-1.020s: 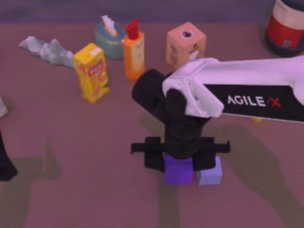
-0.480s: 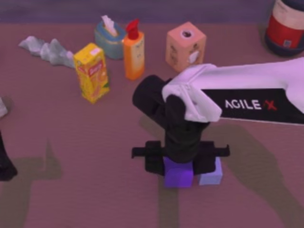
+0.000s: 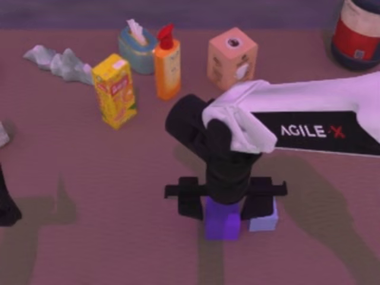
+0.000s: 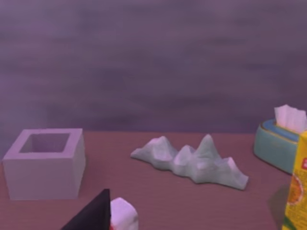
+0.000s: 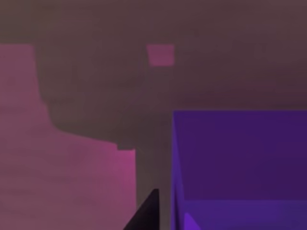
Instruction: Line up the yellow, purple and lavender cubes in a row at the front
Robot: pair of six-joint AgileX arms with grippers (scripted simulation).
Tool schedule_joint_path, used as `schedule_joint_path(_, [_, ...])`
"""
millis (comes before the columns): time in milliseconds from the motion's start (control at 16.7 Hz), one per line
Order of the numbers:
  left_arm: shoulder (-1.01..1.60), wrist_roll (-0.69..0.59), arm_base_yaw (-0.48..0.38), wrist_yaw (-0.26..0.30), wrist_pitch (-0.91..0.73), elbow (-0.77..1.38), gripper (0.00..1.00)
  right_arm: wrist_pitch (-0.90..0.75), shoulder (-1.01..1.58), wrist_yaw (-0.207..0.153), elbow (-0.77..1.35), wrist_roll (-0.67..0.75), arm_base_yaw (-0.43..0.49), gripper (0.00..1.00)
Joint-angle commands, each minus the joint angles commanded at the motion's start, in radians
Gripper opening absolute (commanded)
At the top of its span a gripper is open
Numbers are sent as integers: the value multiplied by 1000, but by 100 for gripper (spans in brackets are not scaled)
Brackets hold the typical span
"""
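Now the right gripper (image 3: 223, 209) is seen directly over the purple cube (image 3: 222, 222) at the table's (image 3: 107, 196) front middle, its fingers spread either side of the cube. The lavender cube (image 3: 265, 221) is set just beside it on the right. The left arm (image 3: 7, 202) is parked at the left edge.

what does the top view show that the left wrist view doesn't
Only the top view shows the right end effector down at the purple cube, with the lavender cube beside it, plus the orange spray bottle and the pink box. Only the left wrist view shows an open-topped pale box. Both show the crumpled white tissue, the teal tissue holder and the juice carton.
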Motion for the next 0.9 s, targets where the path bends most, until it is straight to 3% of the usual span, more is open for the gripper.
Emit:
schedule_joint_path(120, [0,0,0,0,0,0,100,0,0,0,0,0,0,100])
schedule_joint_path(660, [0,0,0,0,0,0,100,-4,-2,0,3,0,-1,100])
schedule_joint_path(900, [0,0,0,0,0,0,100,-114,-37,1,72,4,2,100])
